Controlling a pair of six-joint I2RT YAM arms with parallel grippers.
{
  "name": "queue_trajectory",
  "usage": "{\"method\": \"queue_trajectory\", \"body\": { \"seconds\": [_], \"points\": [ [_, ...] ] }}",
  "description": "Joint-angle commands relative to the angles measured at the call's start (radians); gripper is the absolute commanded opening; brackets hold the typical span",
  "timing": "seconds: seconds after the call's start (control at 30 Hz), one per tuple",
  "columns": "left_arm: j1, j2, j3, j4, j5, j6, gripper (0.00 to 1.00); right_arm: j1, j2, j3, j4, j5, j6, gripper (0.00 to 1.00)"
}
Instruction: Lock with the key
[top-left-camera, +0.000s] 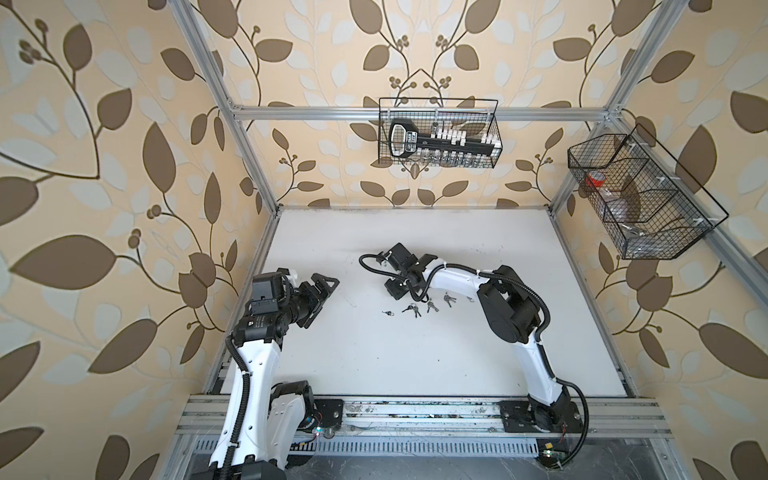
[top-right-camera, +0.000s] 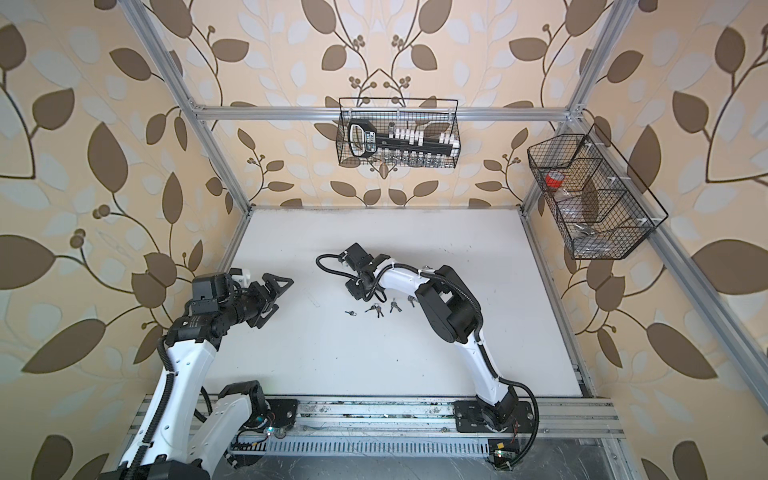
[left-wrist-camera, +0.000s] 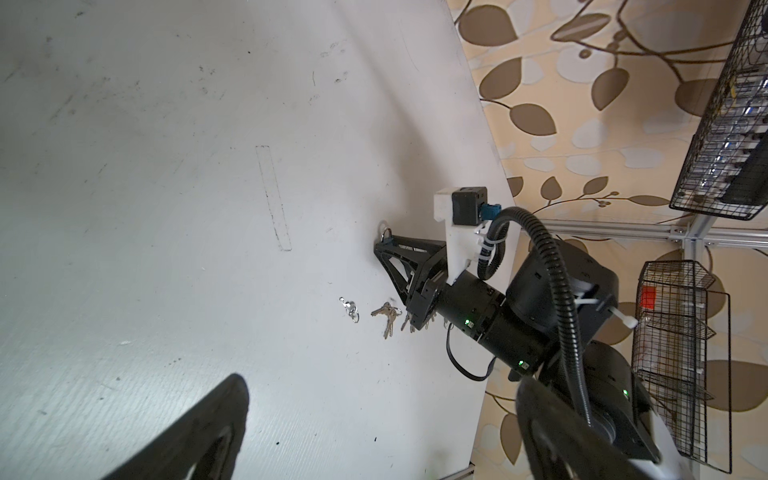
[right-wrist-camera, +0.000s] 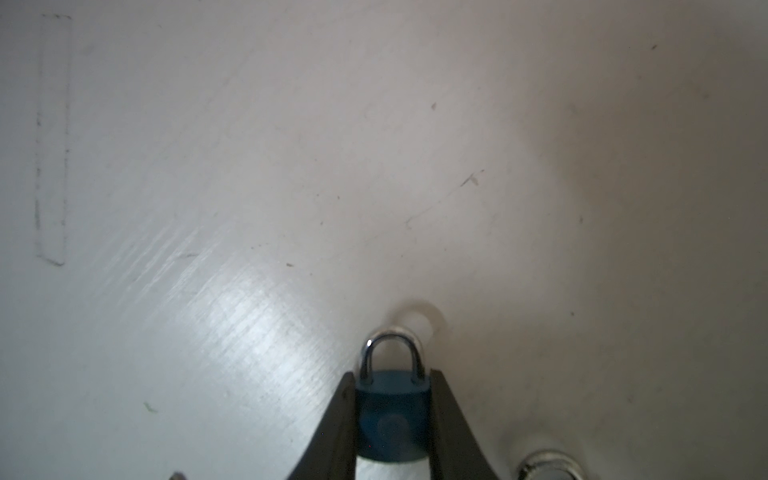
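Blue-bodied small padlock (right-wrist-camera: 390, 415) with a silver arched shackle sits pinched by its two flat sides in my right gripper (right-wrist-camera: 391, 374), shown close up in the right wrist view. Both shackle legs enter the body. The padlock is at or just above the white, scuffed worktop (top-left-camera: 374, 365); I cannot tell whether it touches. My left gripper (top-left-camera: 322, 301) hangs empty with its jaws spread wide, on the 9 o'clock side of the worktop in both top views. Several small silver keys (top-left-camera: 411, 309) on rings lie in a loose row near the middle. They are at 3 o'clock from the left gripper and just beside the right arm's wrist, and none of them is held.

I judge the step in hand to be securing the padlock; no key is picked up yet. The next move, as I read it, is to bring the left gripper onto one ring and pinch a single flat key by its head. The padlock then needs turning so its keyhole, which I cannot see here, faces that key.
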Motion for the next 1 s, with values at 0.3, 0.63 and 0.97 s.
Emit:
{"method": "queue_trajectory", "body": {
  "seconds": [0.3, 0.63, 0.97],
  "points": [
    [0.012, -0.042, 0.152, -0.086, 0.039, 0.133, 0.99, -0.009, -0.053, 0.074, -0.034, -0.043, -0.004, 0.52],
    [-0.226, -0.013, 0.196, 0.030, -0.230, 0.082, 0.99, -0.094, -0.540, -0.303, 0.156, -0.026, 0.059, 0.98],
    [-0.369, 0.018, 0.053, 0.413, -0.580, 0.183, 0.99, -0.284, -0.994, -0.842, 0.572, 0.385, 0.195, 0.99]
  ]
}}
